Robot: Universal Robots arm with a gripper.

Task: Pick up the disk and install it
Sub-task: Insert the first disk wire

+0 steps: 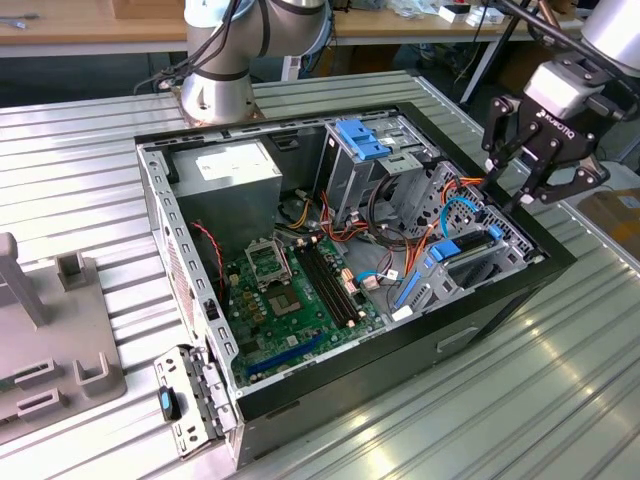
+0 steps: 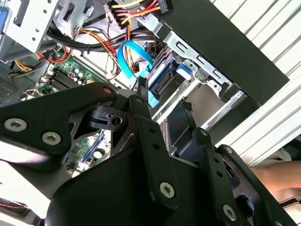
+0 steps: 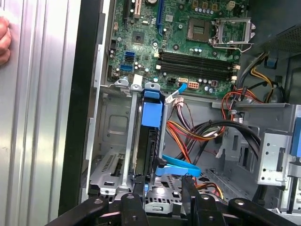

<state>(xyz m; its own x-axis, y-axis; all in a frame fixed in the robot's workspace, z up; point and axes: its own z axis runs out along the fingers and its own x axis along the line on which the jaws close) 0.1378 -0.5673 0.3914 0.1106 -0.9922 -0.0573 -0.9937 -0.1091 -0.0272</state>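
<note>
The disk [image 1: 468, 258] is a dark slab with bright blue rails. It stands on edge in the drive bay at the case's front corner, on the exterior view's right. In the first wrist view the disk [image 3: 151, 113] sits between the bay's metal guides, and its blue end [image 2: 175, 74] also shows in the second wrist view. My gripper [image 1: 503, 190] hangs just above that bay, open and holding nothing. Its two black fingers [image 3: 139, 188] are still clear of the disk. A light blue cable [image 3: 181, 167] loops beside the disk.
The open computer case [image 1: 500, 300] lies on a ribbed metal table [image 1: 560, 400]. Inside are the motherboard [image 1: 290, 300], the power supply [image 1: 235, 170], bundled wires and a grey cage with a blue latch [image 1: 362, 138]. A person's hand [image 3: 3, 40] rests beside the case. A grey fixture [image 1: 40, 340] stands on the exterior view's left.
</note>
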